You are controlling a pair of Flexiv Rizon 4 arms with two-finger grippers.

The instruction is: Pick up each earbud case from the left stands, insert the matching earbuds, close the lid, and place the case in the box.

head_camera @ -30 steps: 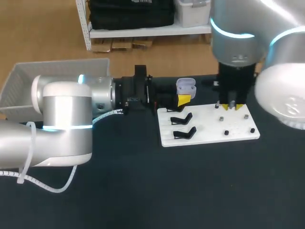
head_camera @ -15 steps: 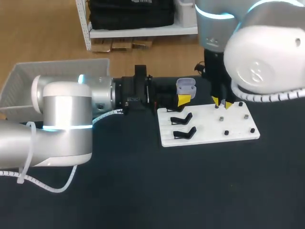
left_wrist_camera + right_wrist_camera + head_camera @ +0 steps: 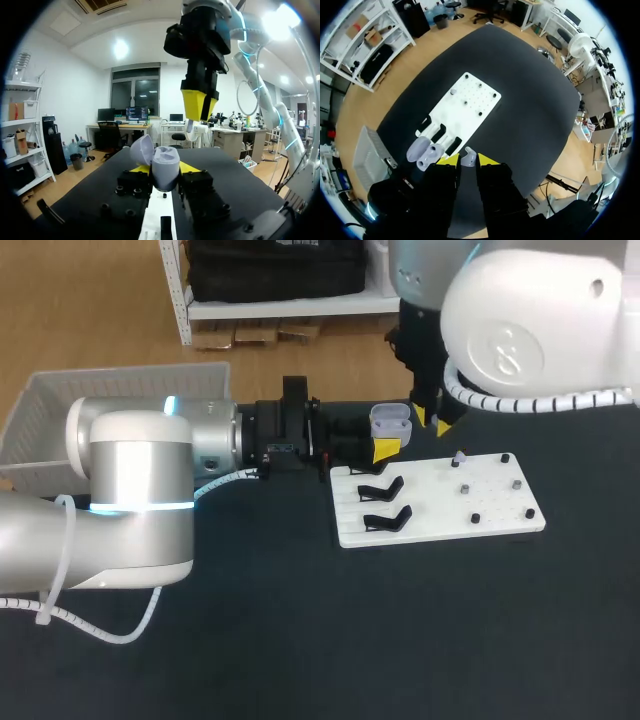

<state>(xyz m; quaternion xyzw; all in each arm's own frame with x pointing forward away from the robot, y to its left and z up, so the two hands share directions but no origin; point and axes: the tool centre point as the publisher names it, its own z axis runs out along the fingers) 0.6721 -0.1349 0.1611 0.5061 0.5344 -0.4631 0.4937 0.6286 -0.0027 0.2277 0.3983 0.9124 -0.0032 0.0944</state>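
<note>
The black counter (image 3: 400, 640) is the biggest thing, and everything sits on it. My big left arm (image 3: 130, 490) lies low across it, and my right arm (image 3: 530, 320) hangs down from high up. The white box (image 3: 50, 410) is far behind the left fingers (image 3: 385, 448), next to the left arm. A flat white board (image 3: 430, 515) lies on the counter just ahead of the left fingers and under them. It is also below the right fingers (image 3: 430, 423). The black stands (image 3: 385, 518) are on the part of the board nearest the left fingers. Little knobs (image 3: 475, 517) dot the other part, farther from those fingers. The left fingers are closed on the pale purple earbud case (image 3: 165, 167), one yellow tip on each side of it, and they hold it up off the counter. Its lid (image 3: 141, 150) is open and tips back. The right fingers point down, above the case and a little past it. They pinch a small pale earbud (image 3: 468, 159) between their yellow tips. The earbud is up in the air, near the open case but not in it.
</note>
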